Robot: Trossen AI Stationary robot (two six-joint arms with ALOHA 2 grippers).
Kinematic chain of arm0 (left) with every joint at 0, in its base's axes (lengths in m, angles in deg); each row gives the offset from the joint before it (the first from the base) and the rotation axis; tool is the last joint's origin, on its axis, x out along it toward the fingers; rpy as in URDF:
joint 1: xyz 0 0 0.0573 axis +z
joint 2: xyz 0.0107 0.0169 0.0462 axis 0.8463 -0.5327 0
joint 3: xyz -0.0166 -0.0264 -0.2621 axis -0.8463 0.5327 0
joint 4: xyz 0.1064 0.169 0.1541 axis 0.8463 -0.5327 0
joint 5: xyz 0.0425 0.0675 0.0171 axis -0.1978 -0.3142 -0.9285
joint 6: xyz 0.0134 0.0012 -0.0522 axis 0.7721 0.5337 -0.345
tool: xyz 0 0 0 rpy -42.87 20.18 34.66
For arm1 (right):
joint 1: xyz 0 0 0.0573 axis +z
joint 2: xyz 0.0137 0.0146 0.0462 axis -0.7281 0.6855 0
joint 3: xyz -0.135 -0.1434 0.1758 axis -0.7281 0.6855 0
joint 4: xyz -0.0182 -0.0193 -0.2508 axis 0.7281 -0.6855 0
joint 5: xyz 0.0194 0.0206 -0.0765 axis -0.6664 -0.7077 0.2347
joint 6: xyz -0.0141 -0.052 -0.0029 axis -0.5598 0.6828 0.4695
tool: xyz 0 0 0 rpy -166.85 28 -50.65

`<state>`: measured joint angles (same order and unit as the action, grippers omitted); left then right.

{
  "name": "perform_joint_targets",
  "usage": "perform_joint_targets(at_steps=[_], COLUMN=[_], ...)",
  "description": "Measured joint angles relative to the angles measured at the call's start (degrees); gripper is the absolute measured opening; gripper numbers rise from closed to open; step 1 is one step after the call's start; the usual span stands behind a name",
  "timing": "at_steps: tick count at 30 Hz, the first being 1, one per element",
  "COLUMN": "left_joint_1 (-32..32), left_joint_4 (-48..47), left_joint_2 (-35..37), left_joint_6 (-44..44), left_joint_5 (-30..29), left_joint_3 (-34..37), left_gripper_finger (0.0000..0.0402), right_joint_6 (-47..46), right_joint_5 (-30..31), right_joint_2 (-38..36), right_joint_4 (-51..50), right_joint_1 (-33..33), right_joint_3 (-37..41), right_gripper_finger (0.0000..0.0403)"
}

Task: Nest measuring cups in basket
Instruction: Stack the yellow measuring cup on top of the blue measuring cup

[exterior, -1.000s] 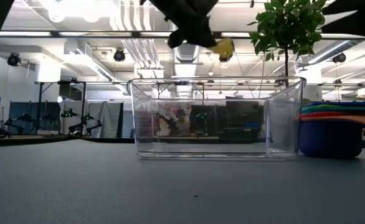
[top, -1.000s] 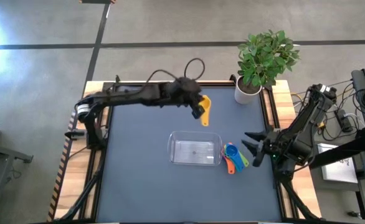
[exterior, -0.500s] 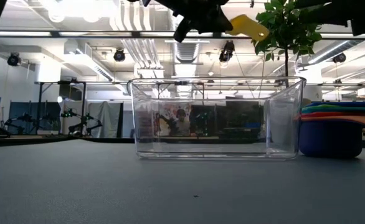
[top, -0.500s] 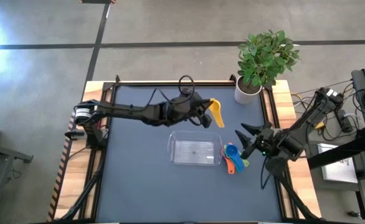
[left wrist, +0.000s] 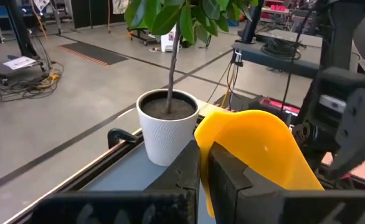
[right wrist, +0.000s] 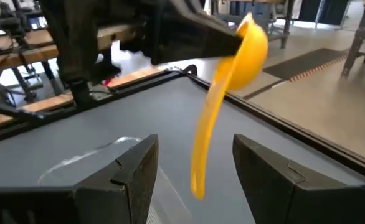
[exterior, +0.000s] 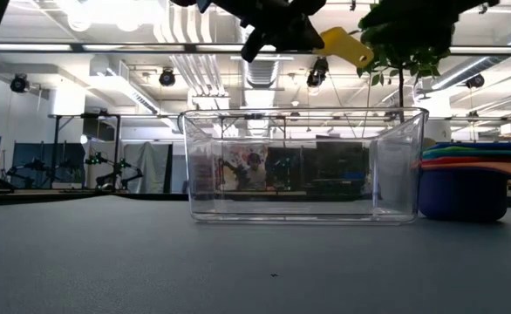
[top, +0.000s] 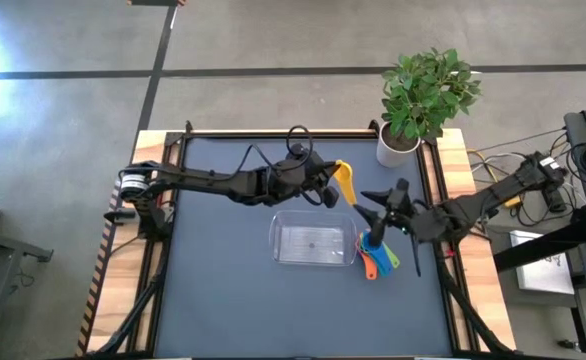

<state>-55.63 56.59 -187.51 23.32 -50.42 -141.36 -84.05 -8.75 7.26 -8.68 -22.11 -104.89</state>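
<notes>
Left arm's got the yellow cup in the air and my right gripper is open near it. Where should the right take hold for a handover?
Take the flat handle. The left gripper clamps the yellow cup at its bowl, so the handle hangs free, pointing down toward the basket. The right gripper, open, already faces it; coming straight ahead from the plant-pot side looks best, fingers closing across the handle's thin faces, below the bowl.

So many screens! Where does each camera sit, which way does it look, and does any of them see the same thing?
High view: above the table, looking straight down; both arms show, over the basket.
Low view: at table height, looking level through the basket into the room; the left gripper hangs above.
Left wrist view: on the left arm, facing the plant pot; its own fingers show.
Right wrist view: on the right arm, facing the left arm; its open fingers show.
All four share the yellow cup.
</notes>
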Motion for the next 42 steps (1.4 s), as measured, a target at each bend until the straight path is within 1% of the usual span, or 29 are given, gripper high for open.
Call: perform_joint_targets(at_steps=[5,11,15,18,20,22,23,24,28,30,32,35,40,42], left_joint_1=[-0.1,-0.1,-0.1,0.0,0.0,-0.1,-0.1,-0.1,-0.1,-0.1,-0.1,-0.2,-0.1,0.0], left_joint_4=[-0.2,-0.2,-0.2,-0.3,-0.3,-0.4,-0.4,-0.4,-0.6,-0.8,-2.1,-7.3,-12.9,-14.5], left_joint_2=[0.0,0.0,0.0,0.0,-0.1,-0.1,-0.1,-0.1,-0.1,-0.1,0.1,1.1,4.1,5.6], left_joint_6=[0.8,1.0,1.5,1.6,1.6,1.6,1.6,1.6,1.6,1.6,1.6,2.7,4.1,4.6], left_joint_5=[0.2,0.4,0.8,0.6,0.6,0.7,0.8,0.8,1.4,1.8,2.3,3.4,3.1,2.7], left_joint_3=[0.0,0.0,-0.1,-0.1,-0.1,-0.1,-0.1,-0.1,-0.2,-0.2,-0.2,-0.3,-0.3,-0.3], left_gripper_finger=[0.0,0.0,0.0,0.0,0.0,0.0,0.0,0.0,0.0001,0.0008,0.002,0.0042,0.0081,0.0095], right_joint_6=[1.2,0.7,0.8,1.3,2.5,3.3,3.9,4.0,3.6,3.1,2.8,0.3,-4.2,-6.9], right_joint_5=[-5.5,-14.2,-16.8,-18.2,-20.4,-22.2,-22.8,-22.8,-22.8,-22.8,-22.8,-22.7,-22.9,-24.1], right_joint_2=[-0.7,-0.2,-0.2,-0.2,-0.2,-0.2,-0.2,-0.2,-0.3,-0.3,-0.8,-2.3,-5.3,-6.8], right_joint_4=[1.4,2.0,2.0,2.1,2.3,2.6,2.6,2.5,2.3,2.1,1.2,-1.5,-8.0,-10.8], right_joint_1=[-6.4,-13.0,-16.0,-17.1,-17.4,-17.4,-17.4,-17.4,-17.4,-17.4,-17.3,-17.1,-15.9,-14.9], right_joint_3=[0.0,0.0,0.0,0.0,0.0,0.0,0.0,0.0,0.0,0.0,0.0,0.0,0.0,0.0], right_gripper_finger=[0.0194,0.0191,0.0175,0.0138,0.0096,0.0043,0.0026,0.002,0.001,0.0009,0.0009,0.0008,0.0008,0.0008])
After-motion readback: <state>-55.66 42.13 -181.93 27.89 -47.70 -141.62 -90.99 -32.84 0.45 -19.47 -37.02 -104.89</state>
